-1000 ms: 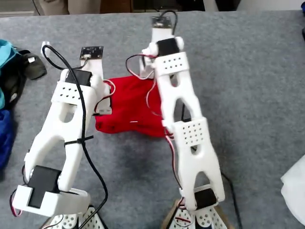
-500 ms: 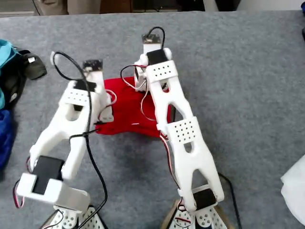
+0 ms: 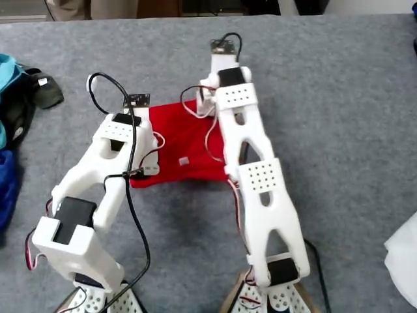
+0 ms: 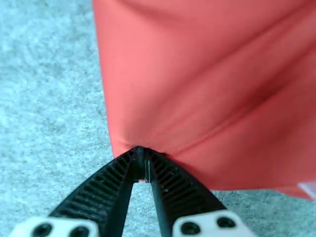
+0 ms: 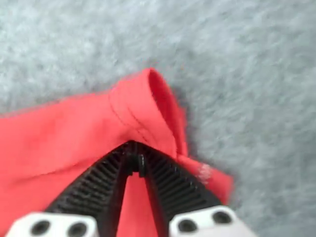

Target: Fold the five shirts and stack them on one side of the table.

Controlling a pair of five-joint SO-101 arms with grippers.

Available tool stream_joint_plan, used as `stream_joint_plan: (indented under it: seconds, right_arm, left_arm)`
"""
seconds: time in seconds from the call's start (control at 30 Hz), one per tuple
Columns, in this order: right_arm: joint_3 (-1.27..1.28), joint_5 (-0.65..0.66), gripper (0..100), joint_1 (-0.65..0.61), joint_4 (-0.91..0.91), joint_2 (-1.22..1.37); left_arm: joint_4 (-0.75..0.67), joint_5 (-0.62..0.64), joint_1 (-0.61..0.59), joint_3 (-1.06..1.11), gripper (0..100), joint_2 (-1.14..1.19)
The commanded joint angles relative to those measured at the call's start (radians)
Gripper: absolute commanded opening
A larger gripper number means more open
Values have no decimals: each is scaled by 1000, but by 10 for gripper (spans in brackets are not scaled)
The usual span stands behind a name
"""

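A red shirt (image 3: 186, 147) lies partly folded on the grey table (image 3: 339, 98), between the two white arms. My left gripper (image 4: 142, 157) is shut on an edge of the red shirt (image 4: 207, 84); in the high view it sits at the shirt's left side (image 3: 144, 140). My right gripper (image 5: 135, 161) is shut on a folded hem of the red shirt (image 5: 98, 128), at the shirt's far right corner in the high view (image 3: 207, 98). A fold of red cloth stands up just past the right fingertips.
A heap of other clothes, teal, black and blue (image 3: 12, 98), lies at the table's left edge. A white garment (image 3: 404, 254) shows at the right edge. Open grey table lies to the right and far side of the arms.
Both arms moved down with the red shirt. The shirt now lies flatter and more square between them.
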Motion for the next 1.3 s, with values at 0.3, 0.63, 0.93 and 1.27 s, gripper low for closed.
stream_joint_plan:
  seconds: [0.3,0.63,0.93,1.27]
  right_arm:
    - [-116,5,5,108,-44,-41]
    - [-199,8,5,36,218,-217]
    - [378,-41,5,-45,216,-682]
    - [1155,-71,5,-171,68,-1033]
  left_arm:
    - [21,-6,-18,11,19,18]
    - [195,-5,-25,-172,19,-41]
    - [359,-8,-55,-568,19,-208]
    - [63,-9,-121,-555,19,33]
